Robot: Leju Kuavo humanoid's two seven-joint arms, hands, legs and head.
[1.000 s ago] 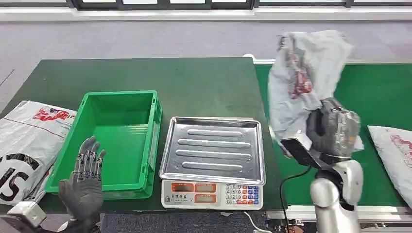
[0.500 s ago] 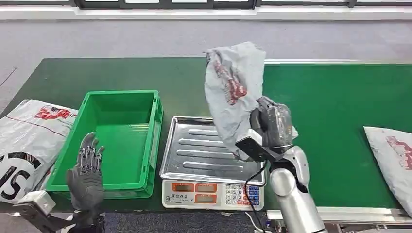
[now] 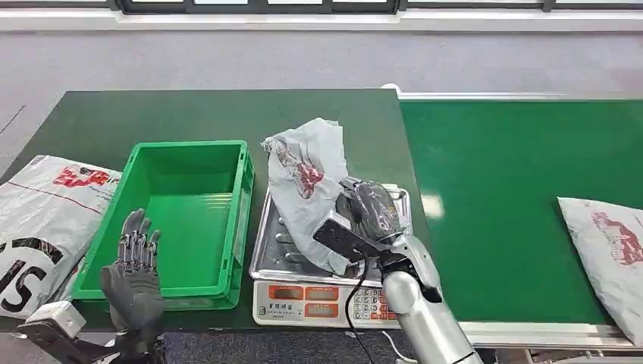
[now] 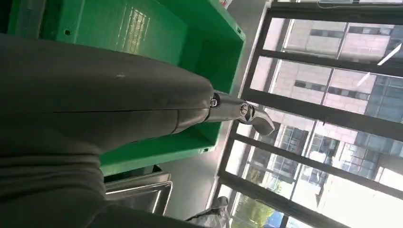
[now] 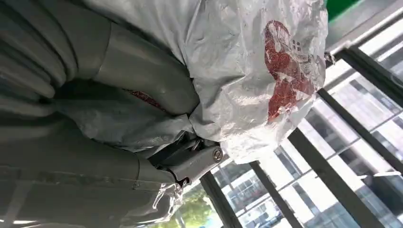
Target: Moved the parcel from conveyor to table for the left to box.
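Nearest the body, left hand (image 3: 133, 282) raised, palm forward, fingers spread and holding nothing, just in front of the near rim of the green crate (image 3: 236, 227); from the left wrist view, the same crate wall close behind the thumb. Low on the right, right hand (image 3: 369, 216) closed around the lower part of the grey parcel (image 3: 307, 189), a crumpled mailer bag with a red mark, fingers clamped into its folds as the right wrist view shows (image 5: 266, 76). Parcel hanging over the steel pan of the weighing scale (image 3: 334, 303), lower end at or just above the pan, upper end leaning toward the crate; contact with the pan hard to tell. Beyond, dark green table (image 3: 189, 114) running left, with a white printed bag (image 3: 38, 220) lying at its left edge beside the crate. To the right, green conveyor (image 3: 515, 197) with another parcel (image 3: 606, 243) resting at its near right end, well apart from the scale. Judged step: transfer off the conveyor nearly done, set-down in hand. Next move likely: lower until the parcel lies flat on the pan, loosen the fingers without dragging the thin film, withdraw right, leaving it within reach for boxing.
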